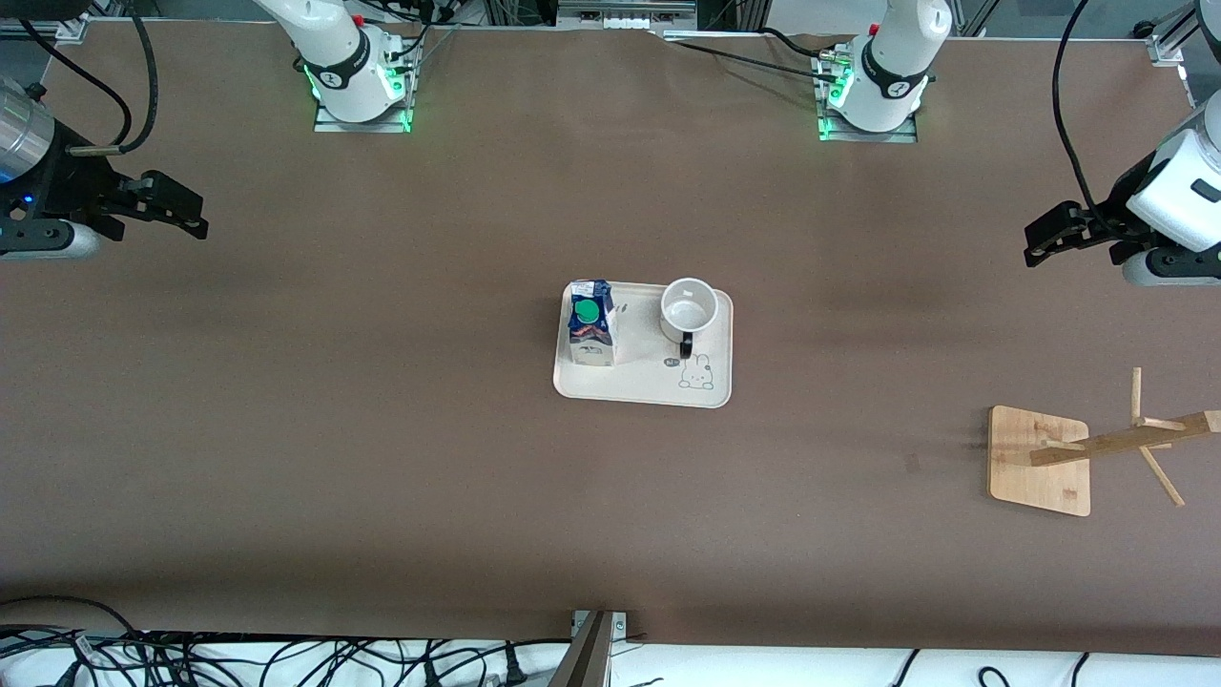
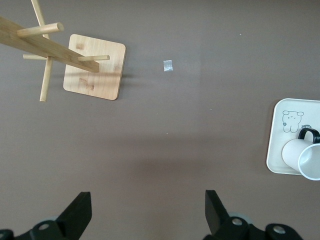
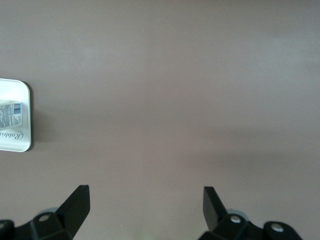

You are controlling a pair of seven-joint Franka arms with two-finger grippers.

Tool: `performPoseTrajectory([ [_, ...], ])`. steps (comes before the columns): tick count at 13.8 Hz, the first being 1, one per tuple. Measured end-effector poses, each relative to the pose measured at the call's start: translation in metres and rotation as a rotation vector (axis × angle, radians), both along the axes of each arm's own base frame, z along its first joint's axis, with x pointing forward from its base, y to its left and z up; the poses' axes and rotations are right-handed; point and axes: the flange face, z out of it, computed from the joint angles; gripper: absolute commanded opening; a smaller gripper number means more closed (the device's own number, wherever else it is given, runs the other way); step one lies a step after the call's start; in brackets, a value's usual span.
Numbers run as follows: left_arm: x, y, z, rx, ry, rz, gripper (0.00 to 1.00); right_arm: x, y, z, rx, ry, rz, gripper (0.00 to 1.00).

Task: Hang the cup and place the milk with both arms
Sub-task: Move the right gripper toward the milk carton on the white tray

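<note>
A cream tray (image 1: 644, 391) sits at the middle of the brown surface (image 1: 382, 429), carrying both the milk (image 1: 591, 324) and the cup (image 1: 689, 307). The milk stands upright at the tray's end toward the right arm, green cap on top. The cup stands upright beside it at the end toward the left arm, mouth up, its black handle turned toward the front camera. A rabbit drawing (image 1: 698, 372) marks the tray's corner just nearer the camera than the cup.

The right gripper (image 1: 176, 210) hangs over bare surface at the right arm's end of the table, fingers (image 3: 75, 205) spread wide and holding nothing. In its wrist view only the tray's edge and a sliver of the milk show. The left gripper (image 1: 1054, 234) hangs over bare surface at the left arm's end, fingers (image 2: 80, 212) likewise wide apart and empty. Both arms wait well clear of the tray.

A wooden rack (image 1: 1107, 448) stands on a square base toward the left arm's end of the surface, nearer the camera than the left gripper and well apart from the tray. Its pegs carry nothing. In the left wrist view a small pale scrap (image 2: 168, 65) lies on the surface near the rack's base.
</note>
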Motion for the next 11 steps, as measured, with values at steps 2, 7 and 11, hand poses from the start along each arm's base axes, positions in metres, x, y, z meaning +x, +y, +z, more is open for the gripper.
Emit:
performPoseTrajectory([
  [2,-0.0002,0.0002,-0.0002,0.000,0.002,0.000,1.00,-0.0001,0.0000,-0.0001,0.000,0.001,0.000,1.00],
  [7,-0.0016,0.0004,-0.0013,0.000,0.015,0.001,1.00,-0.0001,-0.0002,-0.0001,-0.001,0.001,0.001,1.00],
  [11,-0.0019,0.0003,-0.0015,0.001,0.018,0.001,1.00,0.0012,0.0002,0.0008,0.002,-0.008,0.001,1.00],
])
